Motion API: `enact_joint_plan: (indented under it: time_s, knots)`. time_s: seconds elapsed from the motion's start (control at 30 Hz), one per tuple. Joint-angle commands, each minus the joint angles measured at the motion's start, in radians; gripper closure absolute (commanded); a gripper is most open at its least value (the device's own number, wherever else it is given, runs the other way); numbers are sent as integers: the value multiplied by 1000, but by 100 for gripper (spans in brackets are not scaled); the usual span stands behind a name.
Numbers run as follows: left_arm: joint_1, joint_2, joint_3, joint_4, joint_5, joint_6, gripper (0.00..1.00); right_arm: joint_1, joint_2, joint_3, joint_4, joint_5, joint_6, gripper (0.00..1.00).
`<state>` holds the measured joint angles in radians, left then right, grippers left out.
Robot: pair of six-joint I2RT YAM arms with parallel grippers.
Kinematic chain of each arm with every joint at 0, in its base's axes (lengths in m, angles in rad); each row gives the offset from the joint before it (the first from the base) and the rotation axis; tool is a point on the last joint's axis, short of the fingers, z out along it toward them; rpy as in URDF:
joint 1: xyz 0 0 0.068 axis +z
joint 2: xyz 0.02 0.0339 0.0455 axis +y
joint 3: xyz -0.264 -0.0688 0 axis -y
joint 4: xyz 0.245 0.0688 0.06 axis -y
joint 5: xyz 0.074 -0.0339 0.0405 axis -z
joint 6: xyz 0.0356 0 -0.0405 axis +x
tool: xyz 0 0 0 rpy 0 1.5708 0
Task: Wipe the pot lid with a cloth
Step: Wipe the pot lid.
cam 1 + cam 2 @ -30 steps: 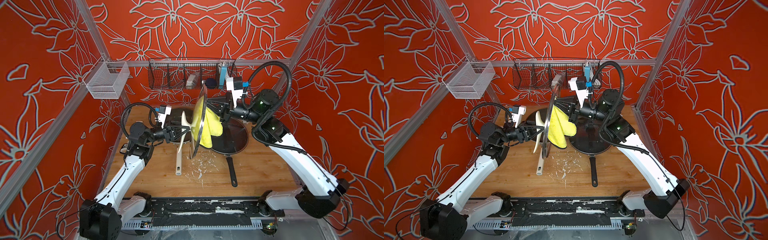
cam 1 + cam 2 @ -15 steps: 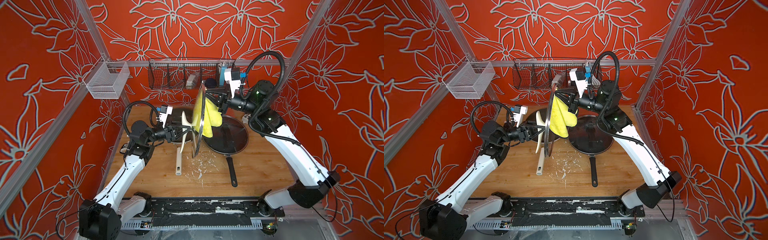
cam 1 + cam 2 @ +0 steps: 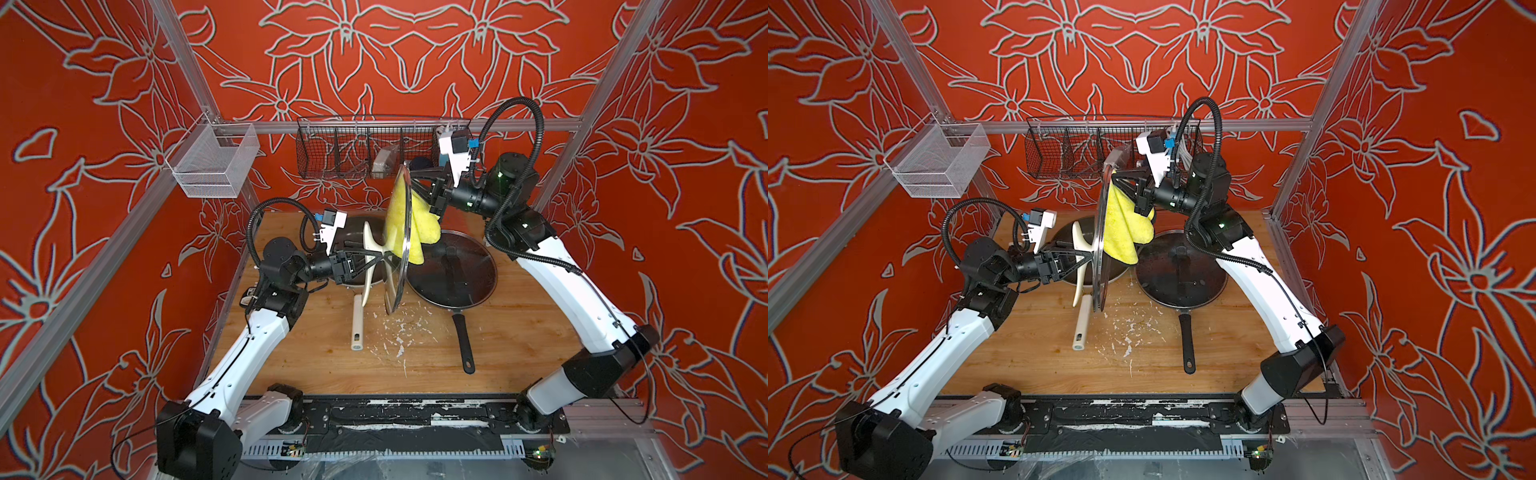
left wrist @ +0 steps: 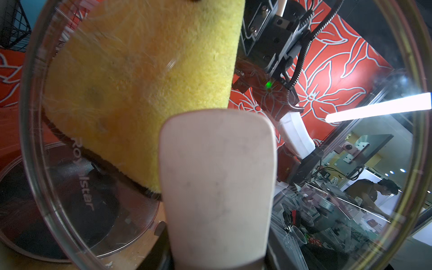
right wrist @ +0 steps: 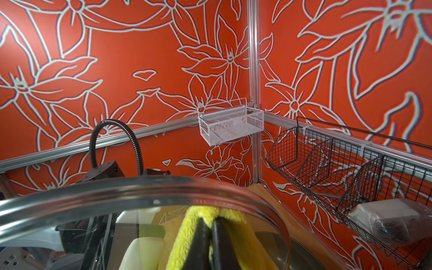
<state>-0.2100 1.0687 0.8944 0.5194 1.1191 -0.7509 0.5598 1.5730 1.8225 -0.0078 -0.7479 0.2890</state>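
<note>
A glass pot lid [image 3: 396, 286] with a steel rim stands on edge above the table in both top views [image 3: 1098, 270]. My left gripper [image 3: 376, 257] is shut on its cream handle [image 4: 217, 187], which fills the left wrist view. The yellow cloth [image 3: 424, 222] hangs against the lid's far face, near the top rim. My right gripper [image 3: 417, 189] is shut on the cloth, its black fingertips [image 5: 205, 231] pinching a fold of it [image 5: 184, 233] right under the rim [image 5: 117, 189]. Through the glass, the cloth [image 4: 140, 81] covers the upper part of the lid.
A black frying pan [image 3: 453, 270] lies under the right arm, its handle pointing to the front. A grey pot with a cream handle [image 3: 357, 328] sits below the lid. White crumbs [image 3: 399, 332] are scattered nearby. A black wire basket [image 3: 353, 153] and a white mesh basket [image 3: 212, 166] hang at the back.
My right gripper has slid the cloth back along the lid's face, toward the far rim. The left gripper and the lid have stayed put.
</note>
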Motion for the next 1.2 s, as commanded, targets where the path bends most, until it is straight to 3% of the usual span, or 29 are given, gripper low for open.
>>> enact_joint_plan:
  time_s: [0.0,1.17]
  knots:
    - [-39,-71,81,166,110,84,100,-9,38,34,10,42,-19,100]
    - [-38,-68,122,223,53,77,100,-17,118,-171,172,15,75,100]
